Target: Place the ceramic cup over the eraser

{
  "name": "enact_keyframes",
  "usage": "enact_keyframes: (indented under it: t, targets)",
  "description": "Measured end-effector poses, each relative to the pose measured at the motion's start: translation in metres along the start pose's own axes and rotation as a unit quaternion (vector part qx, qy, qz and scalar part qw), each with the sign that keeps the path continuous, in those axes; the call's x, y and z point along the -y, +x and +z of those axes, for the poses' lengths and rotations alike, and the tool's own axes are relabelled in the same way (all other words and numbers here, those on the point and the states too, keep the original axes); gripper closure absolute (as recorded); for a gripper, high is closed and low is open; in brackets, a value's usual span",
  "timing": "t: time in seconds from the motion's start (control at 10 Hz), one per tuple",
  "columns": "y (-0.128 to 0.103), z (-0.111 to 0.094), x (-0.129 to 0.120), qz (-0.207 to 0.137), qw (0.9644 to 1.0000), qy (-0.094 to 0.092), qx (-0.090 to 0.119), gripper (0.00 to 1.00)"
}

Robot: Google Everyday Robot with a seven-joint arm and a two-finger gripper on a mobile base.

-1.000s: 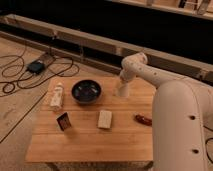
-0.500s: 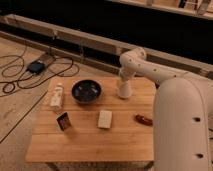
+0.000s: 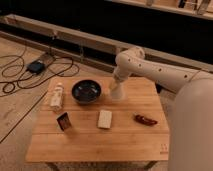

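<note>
Camera view, gripper [image 3: 116, 87] at cup [image 3: 116, 93], one eraser [image 3: 63, 121]

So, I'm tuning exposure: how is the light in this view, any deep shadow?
Camera view: background behind the wooden table nearly black; tabletop evenly, warmly lit; inside of the dark bowl shows little; the pincer, at the ceramic cup beside the bowl, is well lit.

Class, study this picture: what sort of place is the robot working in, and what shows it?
Probably a robotics lab or test space: loose cables and a dark box lie on the bare floor, and a small wooden table carries assorted objects. The gripper is at the ceramic cup beside the bowl.
</note>
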Motion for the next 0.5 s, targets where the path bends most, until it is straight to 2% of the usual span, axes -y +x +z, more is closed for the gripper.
enact_keyframes:
  t: [0.1,0.5]
  targets:
    - [0.0,-0.013,-0.022,-0.012,0.9998,-0.013,0.014,1.0]
    - [-0.001,-0.047,-0.095,-0.062,0.9964,-0.037,0.045,1.0]
